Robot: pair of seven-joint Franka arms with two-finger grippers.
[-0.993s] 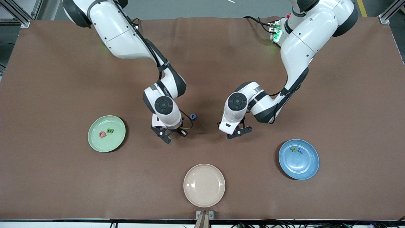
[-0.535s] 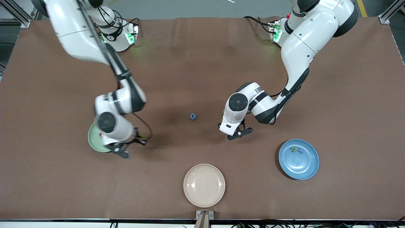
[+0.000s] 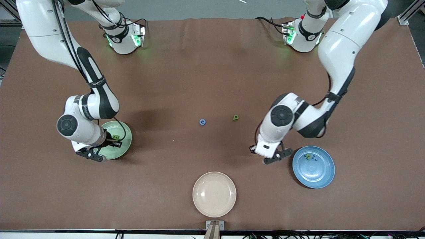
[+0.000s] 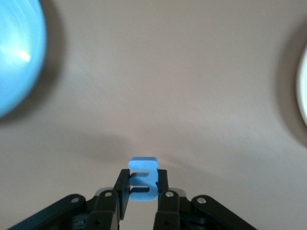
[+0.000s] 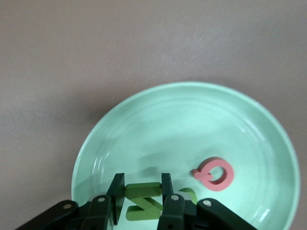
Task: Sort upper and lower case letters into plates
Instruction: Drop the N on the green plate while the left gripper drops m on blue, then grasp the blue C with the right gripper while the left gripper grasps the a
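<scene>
Both arms have swung outward from the table middle in the last second, each now carrying a letter. The right gripper (image 3: 96, 153) is over the green plate (image 3: 124, 147), pinching a green letter (image 5: 143, 201) above the plate floor; a pink letter (image 5: 214, 173) and another green letter (image 3: 115, 136) already lie inside. The left gripper (image 3: 273, 156) is over bare table just beside the blue plate (image 3: 315, 177), toward the table middle, and it pinches a pale blue letter (image 4: 142, 179) between its fingers. Two small letters (image 3: 311, 157), one green and one blue, lie in the blue plate.

Judgement: the right arm is at the drop point and only needs to release; the left arm is short of its plate rim and needs to travel a bit more before letting go.

Still unsorted: a blue letter c (image 3: 202, 122) and a green letter (image 3: 235, 117), near each other at the table middle, well apart from both plates. The cream plate (image 3: 214, 194) sits nearest the front camera, empty, not part of sorting. Nothing blocks either path. Only risk I see: the left piece dropping on the rim if released early.
</scene>
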